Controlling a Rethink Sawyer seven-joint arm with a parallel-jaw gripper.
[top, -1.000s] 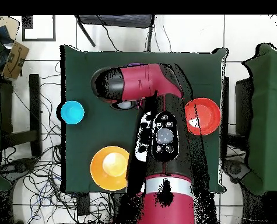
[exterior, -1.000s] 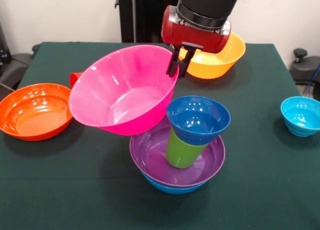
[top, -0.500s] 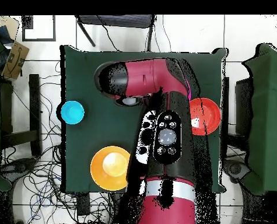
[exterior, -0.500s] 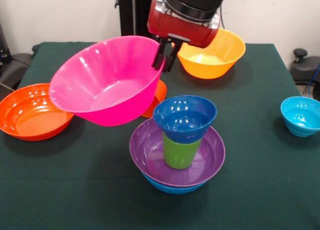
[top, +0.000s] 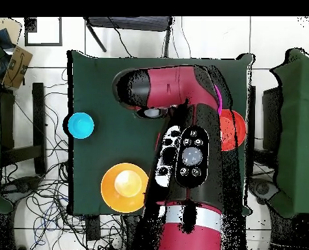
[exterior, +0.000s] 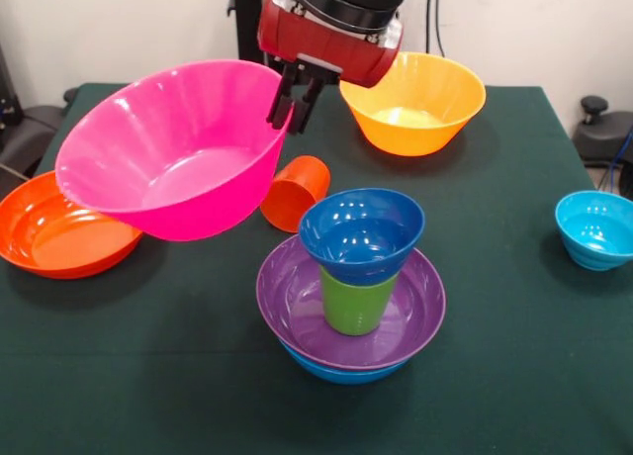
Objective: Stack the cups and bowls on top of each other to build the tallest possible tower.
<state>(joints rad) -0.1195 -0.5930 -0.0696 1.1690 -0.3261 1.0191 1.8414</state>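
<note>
One pink bowl [exterior: 163,158] rim between jaws

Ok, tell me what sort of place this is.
Probably a robotics lab: a green-clothed table set with bright plastic bowls, loose cables on the tiled floor around it, and a red robot arm holding a pink bowl.

Small bowl [exterior: 362,234] atop cup [exterior: 354,302]

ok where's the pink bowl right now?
Front view: the pink bowl hangs tilted in the air at left-centre, its rim gripped by the pincer, above the orange bowl and beside the orange cup.
</note>
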